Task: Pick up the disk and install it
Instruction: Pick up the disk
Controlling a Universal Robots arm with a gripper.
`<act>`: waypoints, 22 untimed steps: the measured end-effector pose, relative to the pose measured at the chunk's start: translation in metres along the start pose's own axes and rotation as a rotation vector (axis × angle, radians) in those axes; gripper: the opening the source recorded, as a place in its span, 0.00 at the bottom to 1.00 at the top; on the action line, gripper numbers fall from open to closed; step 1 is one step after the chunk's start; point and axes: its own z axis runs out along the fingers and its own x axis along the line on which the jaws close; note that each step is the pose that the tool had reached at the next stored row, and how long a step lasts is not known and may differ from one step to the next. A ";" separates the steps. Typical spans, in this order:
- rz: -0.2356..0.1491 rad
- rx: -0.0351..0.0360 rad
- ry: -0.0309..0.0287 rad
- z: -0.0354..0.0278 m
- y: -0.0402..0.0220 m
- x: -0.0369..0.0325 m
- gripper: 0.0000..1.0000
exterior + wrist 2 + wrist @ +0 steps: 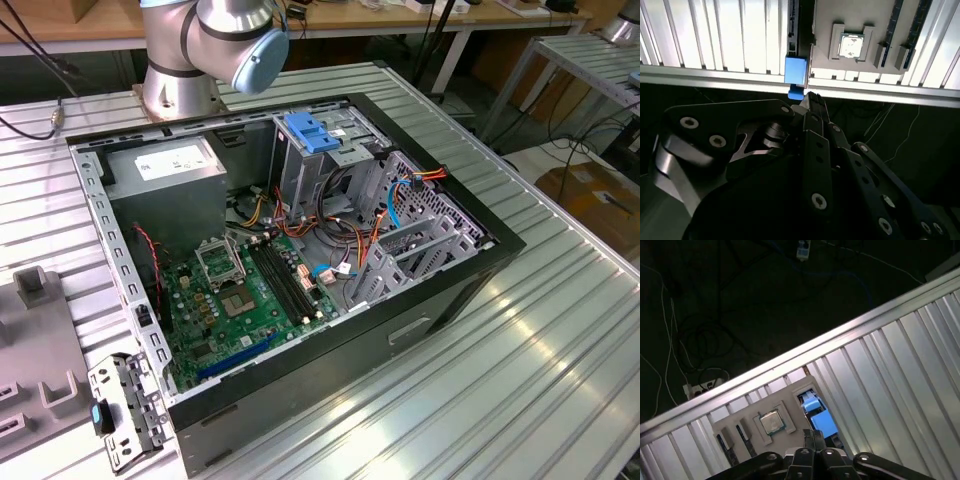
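The disk (128, 400) rests outside the exterior view, beside a grey fixture tray (35, 350). In both wrist views its blue carrier end (796, 70) (816, 415) lies close to the table's edge, next to the fixture. My gripper (811, 99) (813, 434) hangs above that blue end, apart from it, with its black fingers pressed together and nothing visible between them.
An open computer case (400, 330) fills the table's middle, with a motherboard (240, 300), a grey box (170, 170) and a metal cage under a blue latch (313, 132). The fixture holds a processor chip (850, 46) (771, 422). Dark floor with cables lies past the table edge.
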 end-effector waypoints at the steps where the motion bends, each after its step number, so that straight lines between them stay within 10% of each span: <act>1: -0.018 0.0068 -0.0027 0.0003 -0.0001 0.0000 0.11; 10: -0.144 0.0112 -0.0008 0.0007 -0.0006 -0.0002 0.11; 22: -0.151 0.0112 -0.0006 0.0007 -0.0006 -0.0002 0.11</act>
